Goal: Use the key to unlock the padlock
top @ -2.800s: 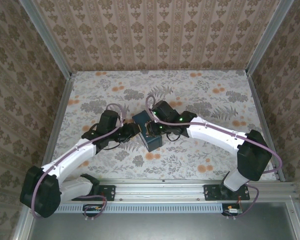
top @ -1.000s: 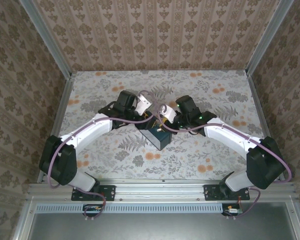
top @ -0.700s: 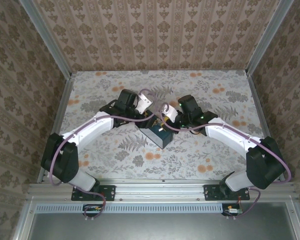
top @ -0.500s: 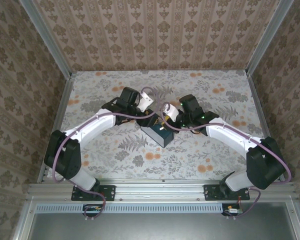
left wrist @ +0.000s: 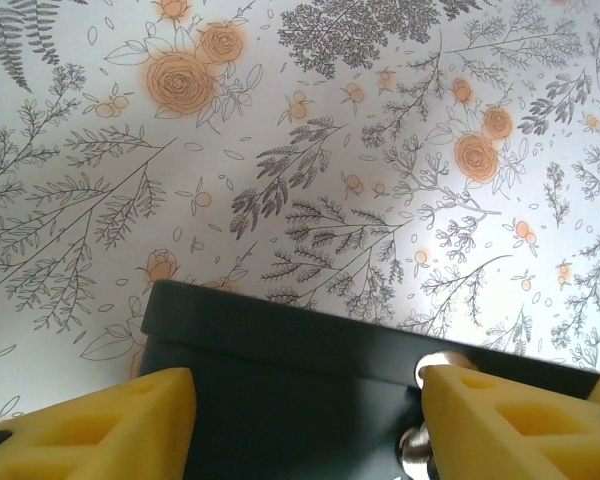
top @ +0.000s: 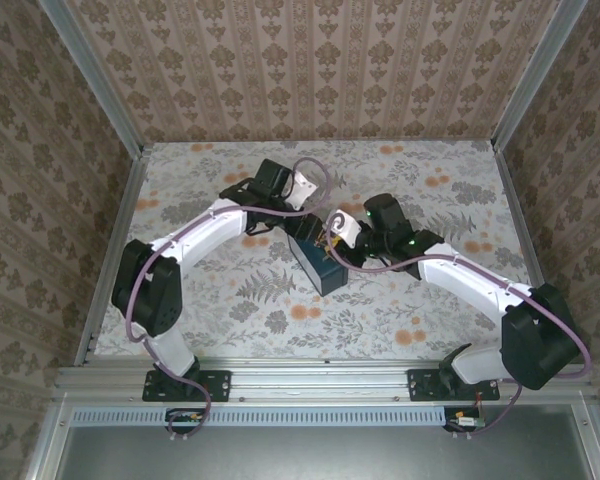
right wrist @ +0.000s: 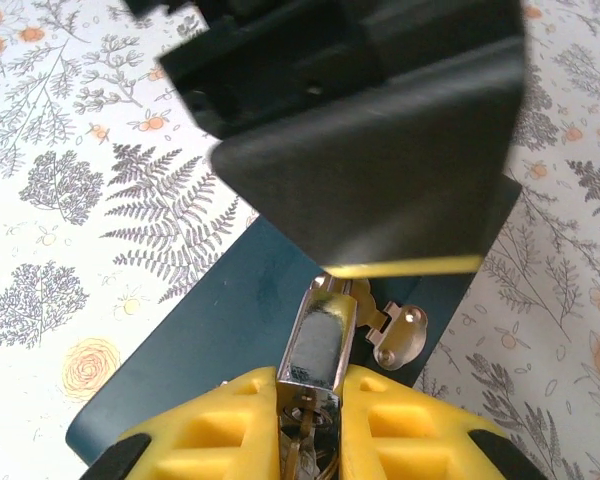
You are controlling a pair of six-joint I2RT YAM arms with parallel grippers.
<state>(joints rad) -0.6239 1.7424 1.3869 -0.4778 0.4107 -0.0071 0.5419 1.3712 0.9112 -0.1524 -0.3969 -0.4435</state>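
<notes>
Padlock [right wrist: 320, 335] over tin [right wrist: 220, 340] — in right tool [right wrist: 310, 380]

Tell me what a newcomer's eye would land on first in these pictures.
Both arms converge on a dark blue tin in the middle of the floral table. In the right wrist view, the right fingers pinch a small silvery padlock beside the tin's metal latch. The left fingers stand open above the tin's edge.
</notes>
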